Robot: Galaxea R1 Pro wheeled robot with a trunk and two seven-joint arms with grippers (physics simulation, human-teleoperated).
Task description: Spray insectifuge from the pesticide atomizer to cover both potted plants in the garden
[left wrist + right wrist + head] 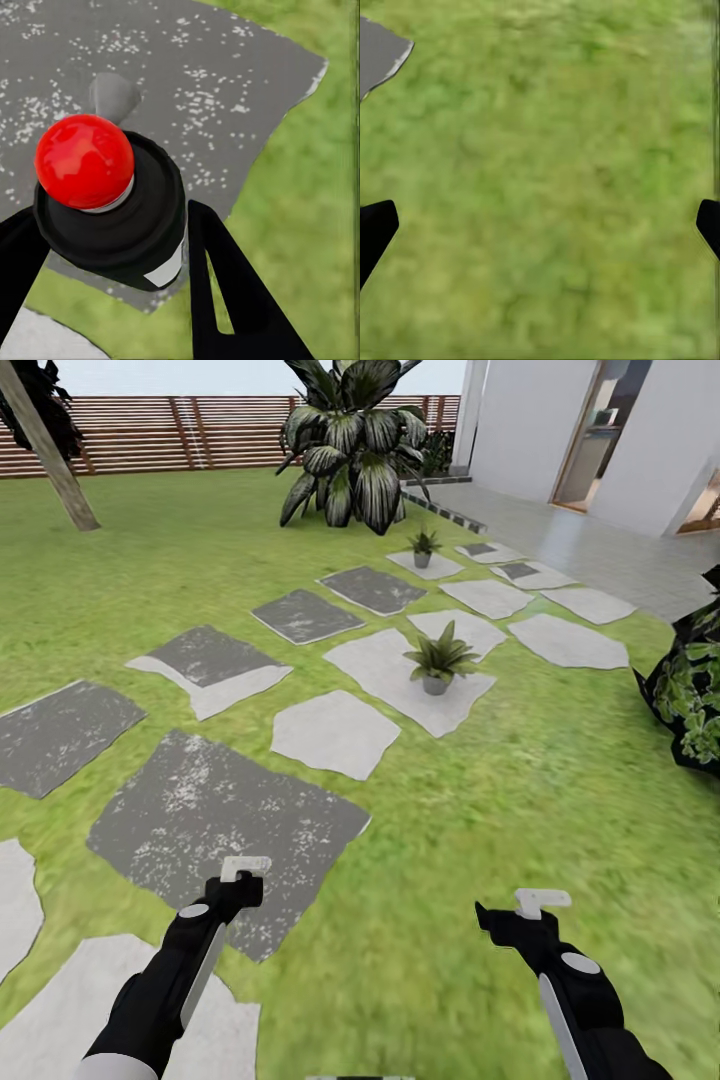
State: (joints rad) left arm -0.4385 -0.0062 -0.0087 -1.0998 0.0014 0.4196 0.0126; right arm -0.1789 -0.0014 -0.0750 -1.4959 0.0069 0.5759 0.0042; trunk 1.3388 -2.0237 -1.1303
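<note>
**A:** Head view: the nearer potted plant sits on a pale stepping stone, ahead and between the two arms. The farther potted plant is on another stone near the big palm. The left gripper hangs over the near edge of a grey stone.

**B:** And the pesticide atomizer?

**A:** Left wrist view: the pesticide atomizer is pinched between the fingers, and I'm looking down its long axis.

**B:** Right wrist?

**A:** The right gripper is spread wide over lawn. Nothing blocks the way; the dark bush is off right.
</note>
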